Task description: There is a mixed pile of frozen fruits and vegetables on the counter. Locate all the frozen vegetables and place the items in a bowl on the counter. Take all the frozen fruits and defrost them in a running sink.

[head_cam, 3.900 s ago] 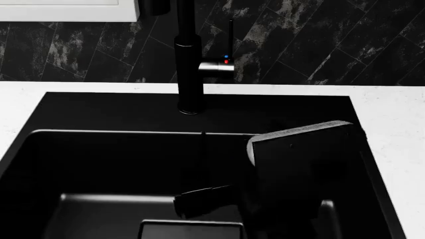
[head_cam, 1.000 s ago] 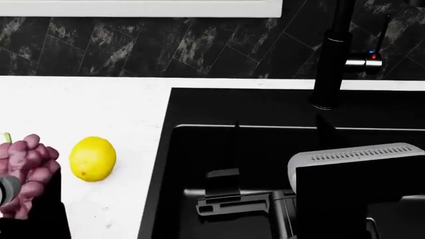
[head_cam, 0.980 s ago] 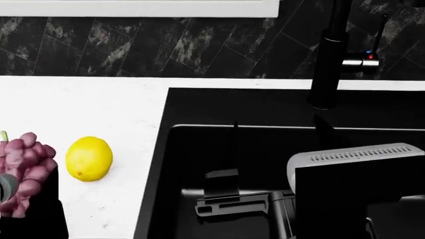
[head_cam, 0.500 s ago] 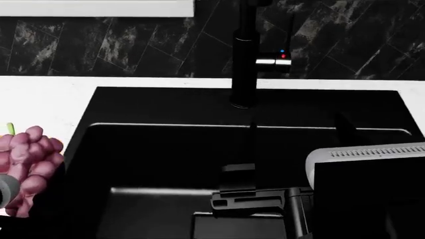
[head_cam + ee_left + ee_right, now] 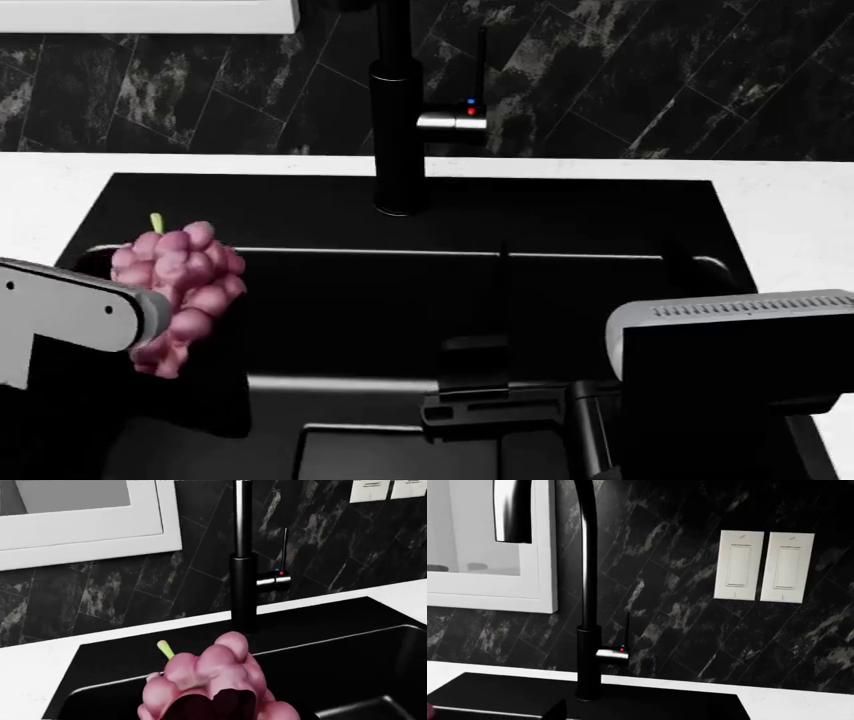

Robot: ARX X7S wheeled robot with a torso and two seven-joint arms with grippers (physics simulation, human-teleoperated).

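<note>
My left gripper (image 5: 158,322) is shut on the pink-purple grape bunch (image 5: 178,290) and holds it in the air above the left part of the black sink (image 5: 347,300). In the left wrist view the grapes (image 5: 213,675) fill the space in front of the dark fingers (image 5: 220,707), with the tap (image 5: 243,580) behind. My right gripper (image 5: 487,395) is held above the sink, dark against dark, so its jaws cannot be read. The tall black tap (image 5: 398,130) with red and blue dots stands at the sink's back. Cherry, lemon, avocado and bowl are out of view.
White marble counter (image 5: 787,220) surrounds the sink, with black tiled wall behind. My right forearm (image 5: 734,370) covers the sink's right side. The right wrist view shows the tap (image 5: 587,630), two wall switches (image 5: 764,565) and a white window frame (image 5: 544,545).
The head view has shifted right, so the lemon has left the view and the sink is centred. The grape bunch has moved from beside the counter to over the sink's left part.
</note>
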